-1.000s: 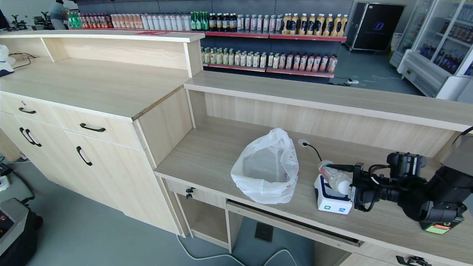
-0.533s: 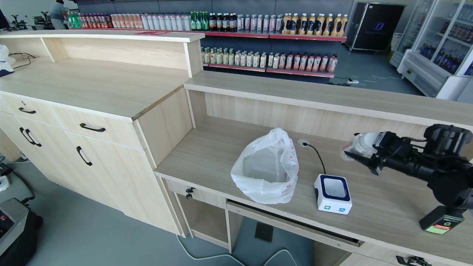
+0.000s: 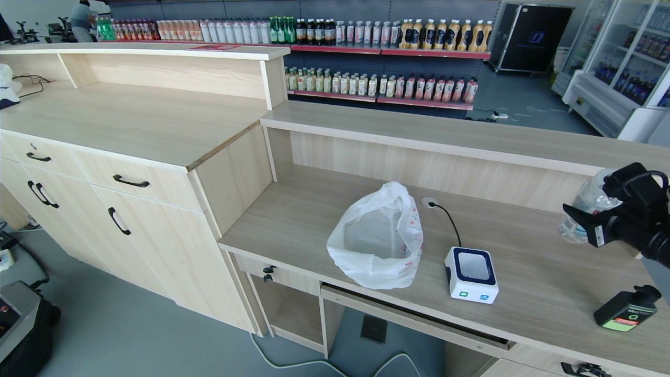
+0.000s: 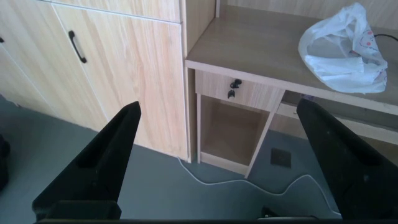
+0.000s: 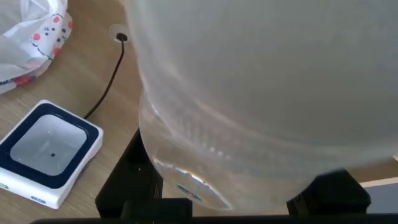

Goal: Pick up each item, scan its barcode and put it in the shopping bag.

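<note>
Clear plastic bottle [image 3: 590, 195] clamped in right tool [image 3: 587, 217], held above the desk [image 3: 293, 220] at its right end, well apart from the shopping bag [image 3: 379, 238]. Right wrist view adds close detail: the bottle wall is see-through with fine ribs. Scanner [image 3: 471, 275] is a white box with a dark-framed glass window, its black cable [image 3: 450, 222] running to a desk hole. Bag is thin, crinkled white plastic with red dots. Left tool [image 4: 217, 104] is wide open and holding nothing, up high in front of the desk. Dark bottle [image 3: 625, 310] stands upright, green label unreadable
</note>
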{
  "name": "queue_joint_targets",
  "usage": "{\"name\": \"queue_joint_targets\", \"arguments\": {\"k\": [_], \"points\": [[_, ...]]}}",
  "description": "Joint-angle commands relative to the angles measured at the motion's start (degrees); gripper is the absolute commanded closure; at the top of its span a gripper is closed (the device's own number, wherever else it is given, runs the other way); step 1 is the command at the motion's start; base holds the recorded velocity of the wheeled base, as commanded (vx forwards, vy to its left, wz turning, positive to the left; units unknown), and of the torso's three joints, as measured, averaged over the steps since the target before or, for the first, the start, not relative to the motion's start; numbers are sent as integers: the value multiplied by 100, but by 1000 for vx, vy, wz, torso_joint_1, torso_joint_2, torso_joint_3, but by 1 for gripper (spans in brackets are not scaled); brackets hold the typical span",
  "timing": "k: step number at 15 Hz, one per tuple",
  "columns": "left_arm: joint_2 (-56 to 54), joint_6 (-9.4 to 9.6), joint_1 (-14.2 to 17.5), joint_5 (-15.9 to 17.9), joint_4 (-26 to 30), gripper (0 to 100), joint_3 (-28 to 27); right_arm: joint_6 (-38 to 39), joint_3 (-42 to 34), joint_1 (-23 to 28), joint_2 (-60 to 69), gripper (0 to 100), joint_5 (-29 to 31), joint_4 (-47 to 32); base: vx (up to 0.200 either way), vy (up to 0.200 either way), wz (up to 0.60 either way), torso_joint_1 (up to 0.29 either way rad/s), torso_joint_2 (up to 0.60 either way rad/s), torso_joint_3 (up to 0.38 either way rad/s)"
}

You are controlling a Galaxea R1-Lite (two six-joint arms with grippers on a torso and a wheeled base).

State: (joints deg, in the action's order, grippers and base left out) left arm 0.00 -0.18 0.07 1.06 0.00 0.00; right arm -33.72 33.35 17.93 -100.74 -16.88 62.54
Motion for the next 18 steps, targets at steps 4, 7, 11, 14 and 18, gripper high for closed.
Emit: {"name": "queue_joint_targets", "arguments": {"k": [4, 7, 11, 14, 18], "points": [[9, -8, 1, -1, 0, 0, 0, 111, -83, 26, 169, 100, -34, 22, 0, 0, 0, 0, 0, 0], [9, 1, 1, -1, 0, 0, 0, 419, -48, -211, 108, 100, -25, 145, 0, 0, 600, -1, 1, 4], [0, 1, 1, -1, 0, 0, 0, 612, 207, -809, -402, 100, 10, 813, 0, 0, 600, 7, 2, 4], [9, -8, 1, -1, 0, 0, 0, 832, 382, -1248, -1228, 100, 10, 1577, 0, 0, 400, -2, 0, 5], [9, 1, 1, -1, 0, 0, 0, 1614, 1340, -1626, -2819, 100, 10, 1762, 0, 0, 0, 0, 0, 0]]}}
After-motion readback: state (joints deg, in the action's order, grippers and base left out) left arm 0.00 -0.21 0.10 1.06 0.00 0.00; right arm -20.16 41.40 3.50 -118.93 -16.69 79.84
